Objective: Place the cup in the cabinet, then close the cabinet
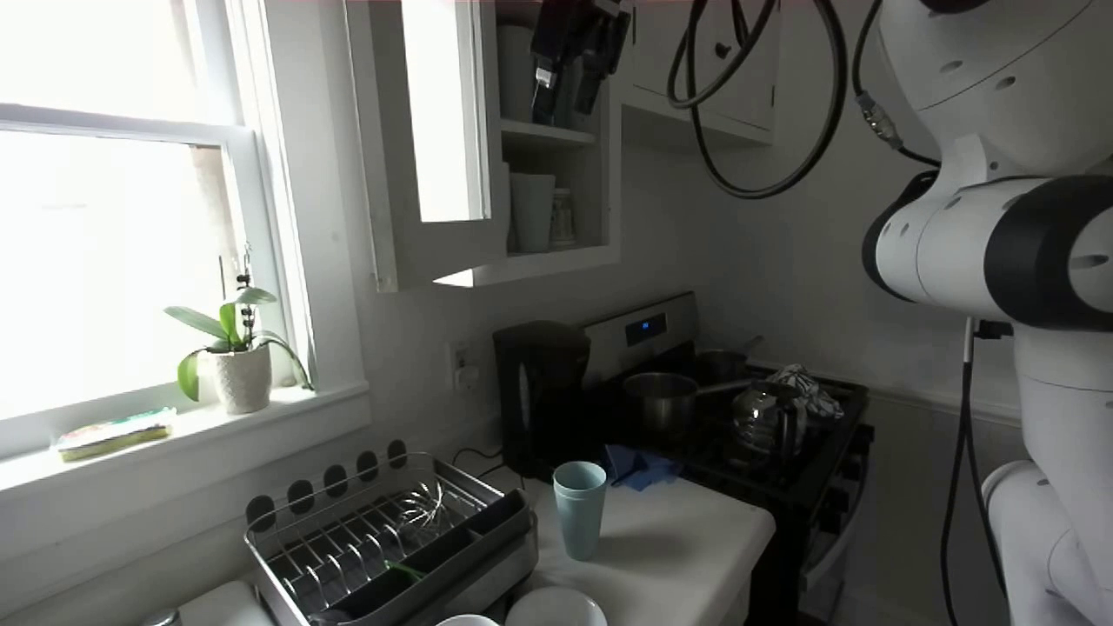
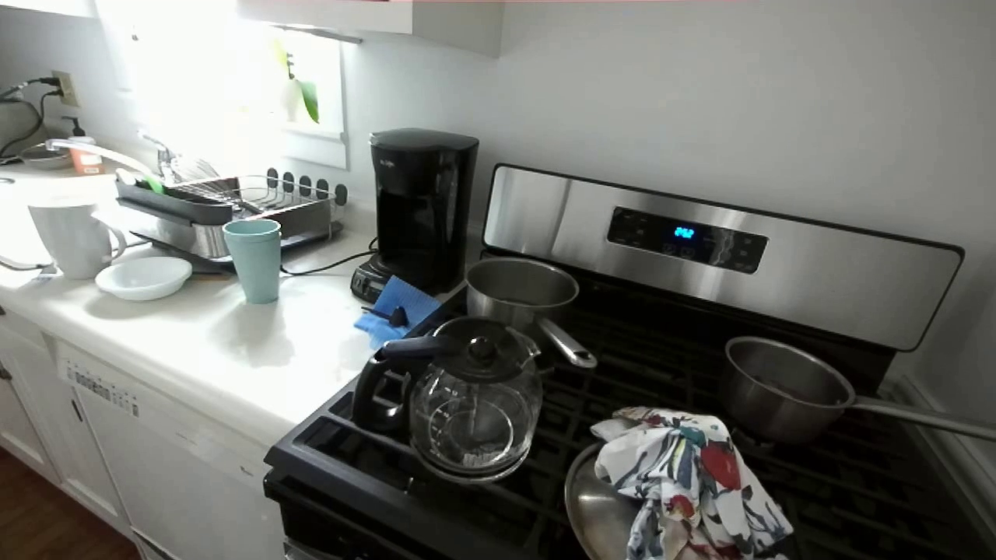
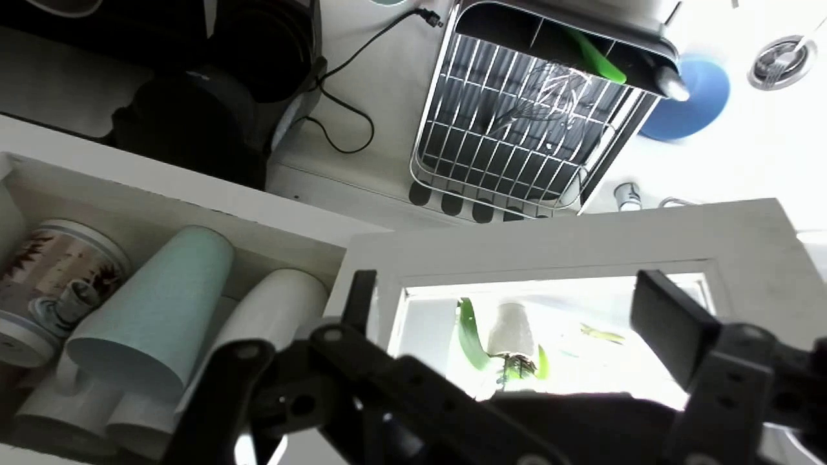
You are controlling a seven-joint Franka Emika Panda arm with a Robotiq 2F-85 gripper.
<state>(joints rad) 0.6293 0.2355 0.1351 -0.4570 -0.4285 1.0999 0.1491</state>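
The pale blue cup (image 3: 155,310) stands inside the white cabinet (image 3: 181,190) among white cups and a patterned mug. In an exterior view it shows on the lower shelf (image 1: 532,211) of the cabinet (image 1: 614,174). The glass-paned door (image 1: 448,248) stands open toward the window; its frame (image 3: 549,242) also fills the lower middle of the wrist view. My gripper (image 1: 565,100) is in front of the upper shelf opening. In the wrist view the gripper (image 3: 505,300) is open and empty, with the door behind its fingers. I cannot tell whether it touches the door.
A teal cup (image 1: 581,513) stands on the counter beside the dish rack (image 1: 391,530). A black coffee maker (image 2: 420,210) is below the cabinet. A solid-door cabinet (image 1: 696,69) adjoins at right, with looped cables in front. The stove holds a carafe (image 2: 475,412) and pots.
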